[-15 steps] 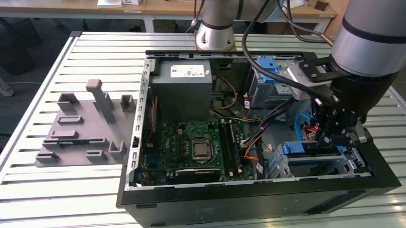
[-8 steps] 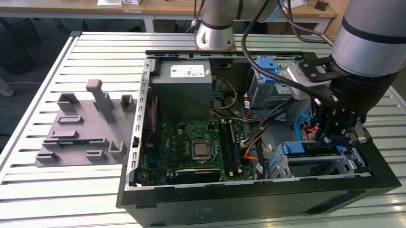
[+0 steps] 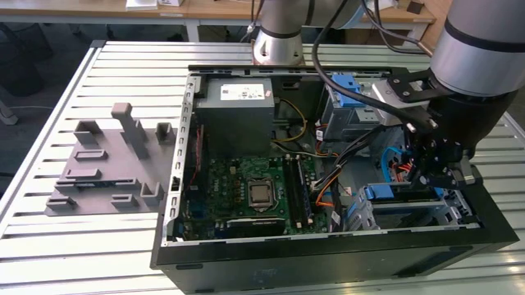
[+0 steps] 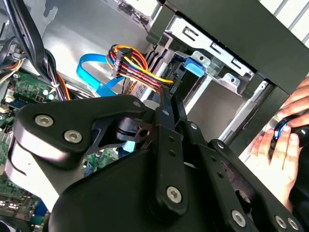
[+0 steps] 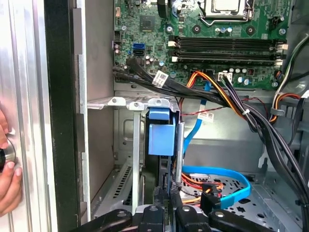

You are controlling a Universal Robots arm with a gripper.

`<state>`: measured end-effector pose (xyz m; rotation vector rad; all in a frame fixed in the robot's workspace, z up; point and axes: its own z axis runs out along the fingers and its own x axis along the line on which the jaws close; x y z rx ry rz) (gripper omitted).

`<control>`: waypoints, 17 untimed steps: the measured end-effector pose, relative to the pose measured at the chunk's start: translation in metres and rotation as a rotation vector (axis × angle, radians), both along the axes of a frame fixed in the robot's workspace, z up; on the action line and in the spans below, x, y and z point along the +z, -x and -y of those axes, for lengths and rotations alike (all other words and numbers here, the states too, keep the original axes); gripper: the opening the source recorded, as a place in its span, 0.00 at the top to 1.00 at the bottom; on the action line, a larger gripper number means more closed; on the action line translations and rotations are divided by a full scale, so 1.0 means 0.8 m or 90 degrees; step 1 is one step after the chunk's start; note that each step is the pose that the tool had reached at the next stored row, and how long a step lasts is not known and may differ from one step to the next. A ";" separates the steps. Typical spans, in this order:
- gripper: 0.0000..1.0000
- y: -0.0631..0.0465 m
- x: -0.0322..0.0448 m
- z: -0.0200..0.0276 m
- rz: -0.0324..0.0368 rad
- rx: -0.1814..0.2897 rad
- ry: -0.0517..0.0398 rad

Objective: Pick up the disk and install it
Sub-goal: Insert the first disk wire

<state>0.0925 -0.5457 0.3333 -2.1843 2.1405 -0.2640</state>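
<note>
The disk [image 3: 399, 192] stands on edge in the drive cage [image 3: 410, 216] at the front corner of the open computer case, on the exterior view's right. Its blue rail [image 5: 161, 137] and thin metal edge show between the cage's silver walls [image 5: 126, 102] in the first wrist view. My gripper [image 3: 439, 177] hangs right over it, and its black fingers [image 5: 166, 212] are shut on the disk's edge. In the second wrist view the black gripper linkage [image 4: 166, 145] covers most of the disk; a blue tab [image 4: 194, 66] shows by the cage.
A person's hands hold a round black thing beside the case. Orange, black and blue cables [image 5: 224, 176] lie close beside the cage. The motherboard [image 3: 246, 184], a grey box [image 3: 238, 117] and a blue-latched cage [image 3: 353, 98] fill the case. A grey fixture [image 3: 107, 166] lies on the table.
</note>
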 end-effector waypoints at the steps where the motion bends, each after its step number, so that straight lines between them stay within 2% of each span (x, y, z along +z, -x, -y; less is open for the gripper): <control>1: 0.84 0.000 -0.0001 -0.0002 0.0000 -0.003 0.0000; 17: 0.84 -0.002 -0.0023 -0.0019 0.0000 -0.009 -0.0001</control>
